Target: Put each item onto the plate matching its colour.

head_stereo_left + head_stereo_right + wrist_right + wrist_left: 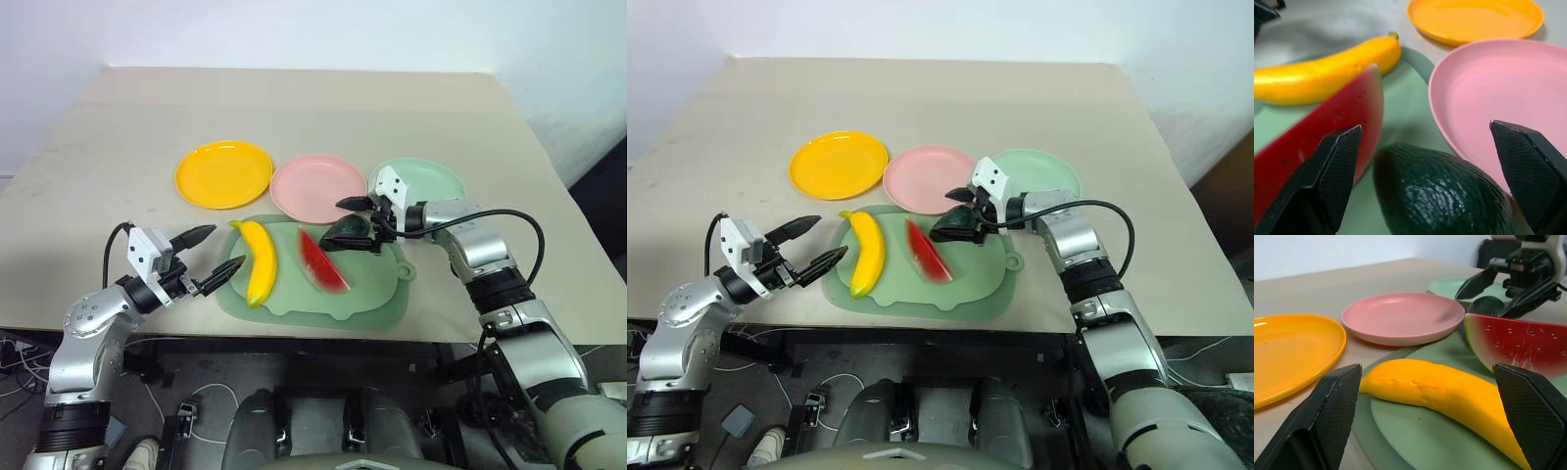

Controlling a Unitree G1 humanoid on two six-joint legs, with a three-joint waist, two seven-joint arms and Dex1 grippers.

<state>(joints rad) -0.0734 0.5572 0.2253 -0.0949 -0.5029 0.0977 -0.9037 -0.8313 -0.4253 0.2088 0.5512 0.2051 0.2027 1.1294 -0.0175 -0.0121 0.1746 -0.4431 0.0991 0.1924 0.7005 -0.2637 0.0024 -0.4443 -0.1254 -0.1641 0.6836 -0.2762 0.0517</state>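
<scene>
— Three toy foods lie on the large pale green mat (323,304): the curved yellow plastic banana (259,261), the red watermelon wedge with green rind (321,261), the dark green avocado lump (346,233). And the claws?

— The right claw (360,224) is spread wide around the avocado, not clenched. The left claw (213,256) is released beside the banana. The orange-yellow round plate (223,173), pink plate (316,187) and mint green plate (436,179) stand behind on the beige surface (98,166).

My two head eyes look forward and down over the table (294,108). My wrist cameras sit low and close, facing each other across the banana (1449,396) and watermelon wedge (1312,142), which all views share.
</scene>
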